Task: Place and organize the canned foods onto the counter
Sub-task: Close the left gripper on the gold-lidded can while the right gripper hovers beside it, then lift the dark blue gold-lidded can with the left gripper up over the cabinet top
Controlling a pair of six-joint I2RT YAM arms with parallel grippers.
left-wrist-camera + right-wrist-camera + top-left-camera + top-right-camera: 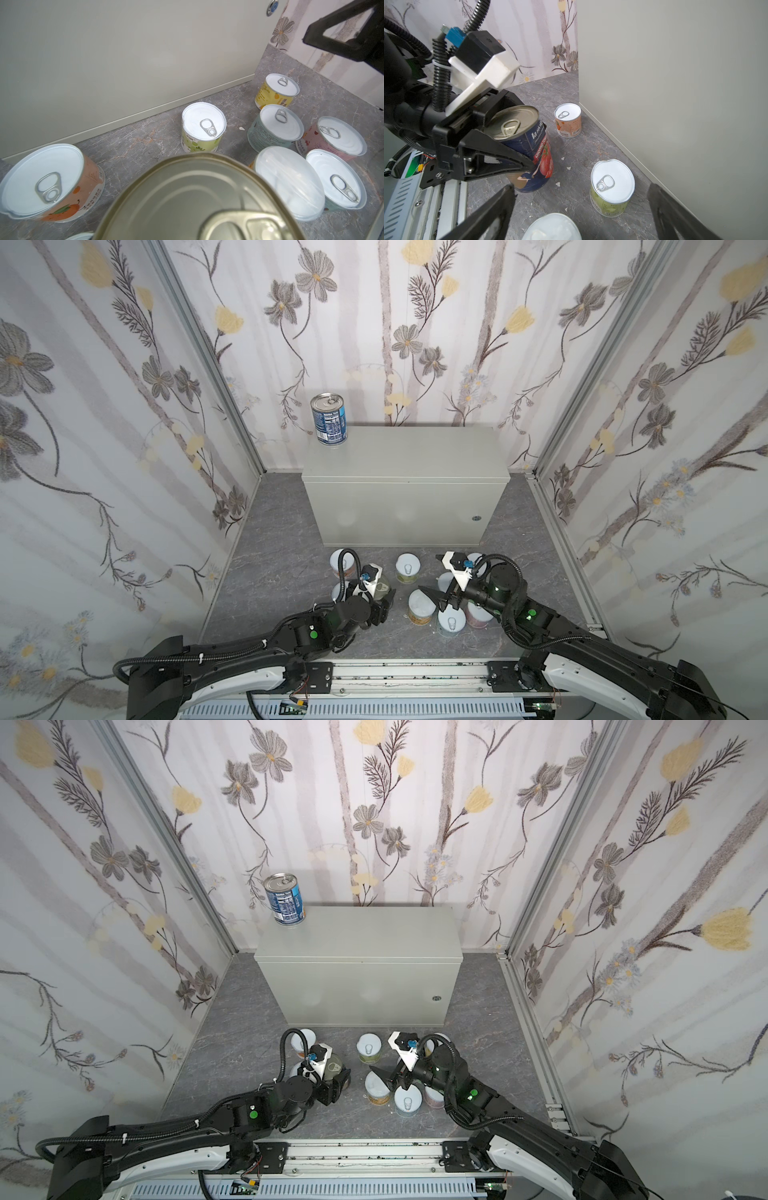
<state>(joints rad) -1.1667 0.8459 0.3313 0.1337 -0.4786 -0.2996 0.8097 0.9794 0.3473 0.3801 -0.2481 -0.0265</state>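
Item: tall dark-blue tomato can (517,122), well off the floor before the desk (407,456), clamped across its body by the left end effector (536,145). Nearby, the right end effector (581,209) gapes empty among short white-lidded cans (612,180). Its twin blue can (329,418) stands at the desk's back-left corner. Handling, judged: rigid, full, weighty; the glossy label is slippery. Take at mid-wall, never the lid.

counter (415,452) top open, blue can (329,418) at corner, short cans (407,568) crowd floor (274,556)
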